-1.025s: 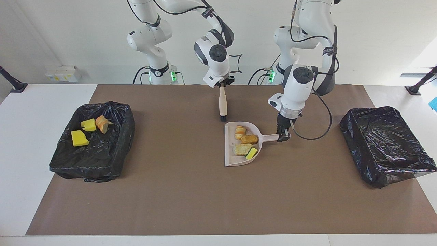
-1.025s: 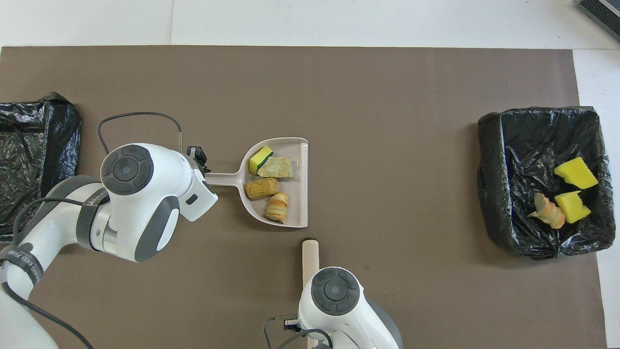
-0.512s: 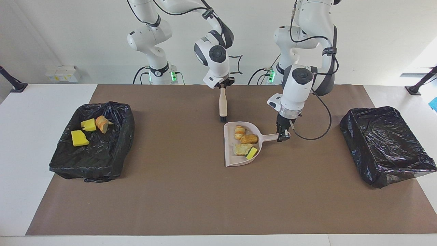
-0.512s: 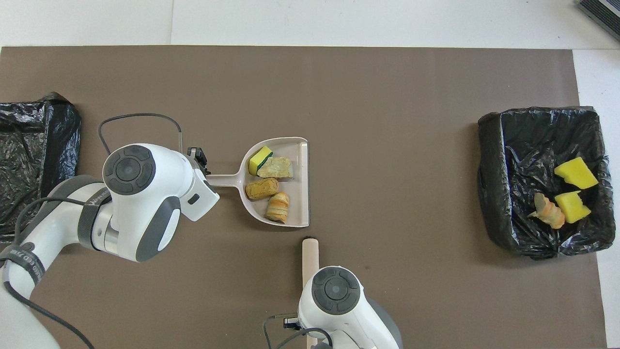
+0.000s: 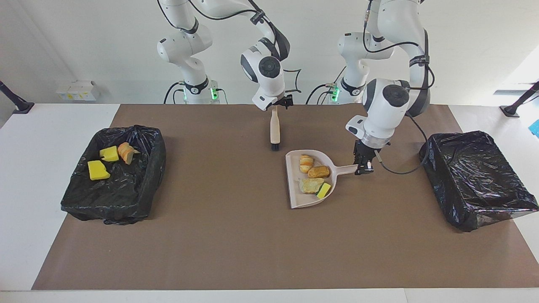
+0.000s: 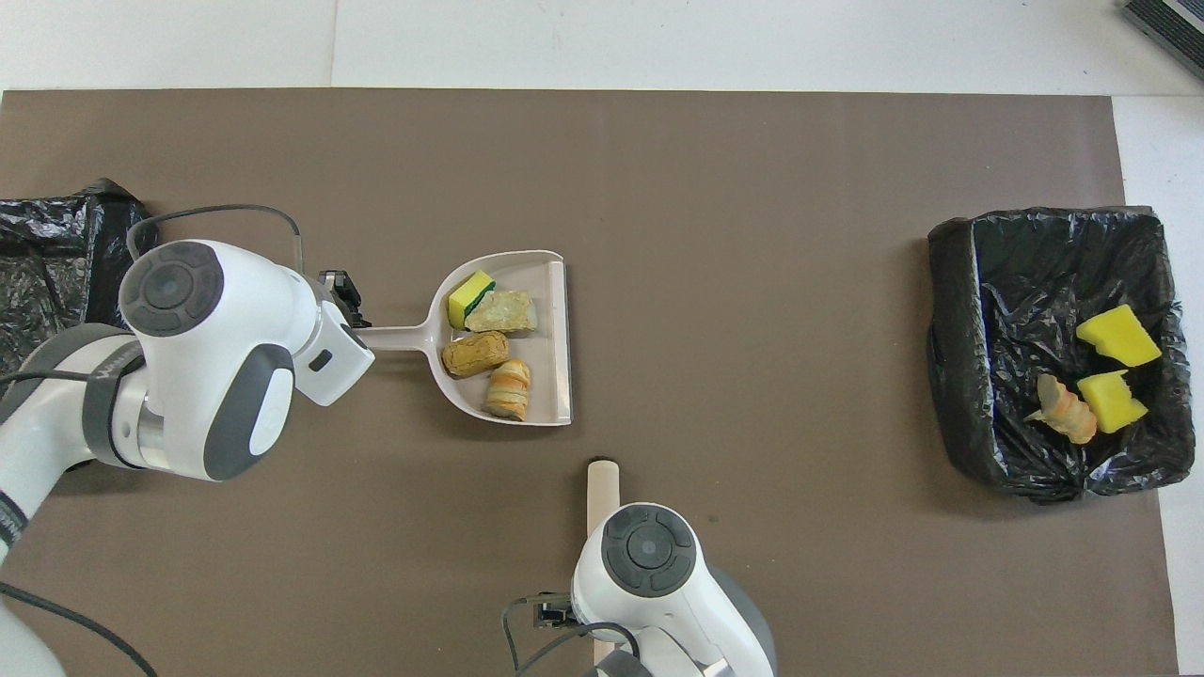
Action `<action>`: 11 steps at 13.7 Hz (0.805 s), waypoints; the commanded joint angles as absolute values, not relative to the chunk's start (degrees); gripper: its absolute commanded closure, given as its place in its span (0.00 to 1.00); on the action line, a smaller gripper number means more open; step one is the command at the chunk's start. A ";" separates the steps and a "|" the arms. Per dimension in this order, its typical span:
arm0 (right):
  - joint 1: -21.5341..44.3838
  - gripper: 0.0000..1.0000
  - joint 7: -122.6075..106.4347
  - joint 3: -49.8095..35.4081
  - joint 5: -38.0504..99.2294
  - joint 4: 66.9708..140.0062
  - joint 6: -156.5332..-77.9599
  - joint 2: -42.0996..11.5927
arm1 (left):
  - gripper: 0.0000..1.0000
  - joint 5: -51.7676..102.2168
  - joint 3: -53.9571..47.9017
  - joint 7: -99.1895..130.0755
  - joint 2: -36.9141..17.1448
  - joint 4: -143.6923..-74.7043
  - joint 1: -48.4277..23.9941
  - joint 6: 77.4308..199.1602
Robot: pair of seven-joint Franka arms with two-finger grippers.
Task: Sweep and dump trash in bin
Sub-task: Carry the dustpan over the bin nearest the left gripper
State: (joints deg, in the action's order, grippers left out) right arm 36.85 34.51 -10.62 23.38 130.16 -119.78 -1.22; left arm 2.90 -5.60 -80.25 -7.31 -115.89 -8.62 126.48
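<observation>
1. Since a second before, the dustpan (image 5: 310, 180) had slid toward the left arm's end of the table, closer to the empty black bin (image 5: 476, 179). The left gripper (image 5: 363, 167) had moved with it, fingers pinched on the tip of the dustpan's handle.
2. Four bits of trash rode in the pan: a striped bread lump (image 5: 306, 163), a brown bread lump (image 5: 318, 171), a pale crusty lump (image 5: 312, 185) and a green-backed yellow sponge (image 5: 324, 190).
3. The brush (image 5: 274, 129) had stayed put, lying on the brown mat (image 5: 236, 235) nearer to the robots than the dustpan. The right gripper (image 5: 278, 105) sat at the top end of its handle. It seemed to have let go, fingers spread, but the view was poor there.
4. The other three scraps had not moved. Two yellow sponge pieces (image 5: 103, 162) and an orange bread lump (image 5: 125, 152) lay in the black bin (image 5: 116, 176) at the right arm's end of the table.
5. From above, the left arm's big wrist hid most of the left gripper, and the right arm's wrist hid the brush's handle end. The empty bin was cut off at the edge of that view.
6. The pan's open lip faced the right arm's end. Bare mat lay between the dustpan and each bin, and a wide bare strip ran along the edge of the mat farthest from the robots
</observation>
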 commanded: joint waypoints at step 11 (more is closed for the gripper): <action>9.43 0.00 30.53 -10.55 -2.28 115.42 -116.82 1.40 | 1.00 5.19 -5.36 -105.35 -8.00 -92.73 13.15 101.26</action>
